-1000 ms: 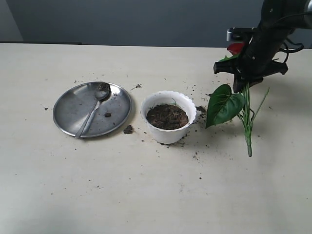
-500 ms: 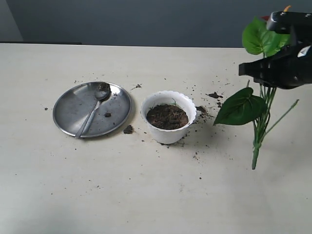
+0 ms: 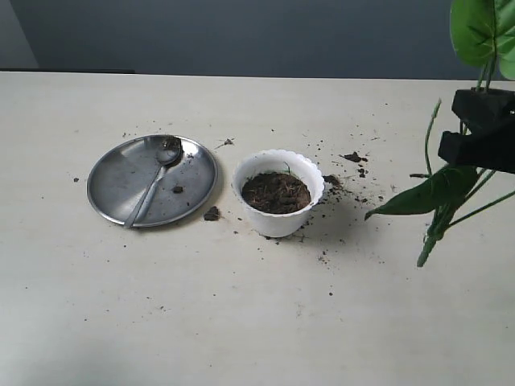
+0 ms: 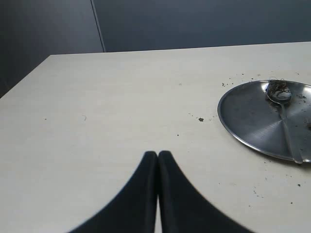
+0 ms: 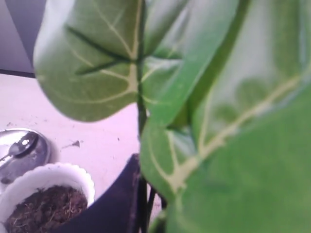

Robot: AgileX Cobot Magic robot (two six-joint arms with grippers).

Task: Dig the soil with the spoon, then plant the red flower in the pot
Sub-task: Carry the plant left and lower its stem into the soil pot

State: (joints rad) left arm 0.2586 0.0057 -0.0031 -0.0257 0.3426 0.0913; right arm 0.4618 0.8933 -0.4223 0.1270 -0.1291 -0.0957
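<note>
The right tool grips the red flower by its stems, beside the pot holding soil. The left tool is clenched, empty, near the plate carrying the spoon.

A small white plastic pot with a scalloped rim stands near the middle of the pale table, holding dark crumbly soil, and loose crumbs lie scattered on the table around it. Just left of it sits a round steel plate, with a slim silver metal spoon lying on the plate. Well to the right, the green-leaved artificial flower hangs above the table in the black right gripper, apart from the pot.
</note>
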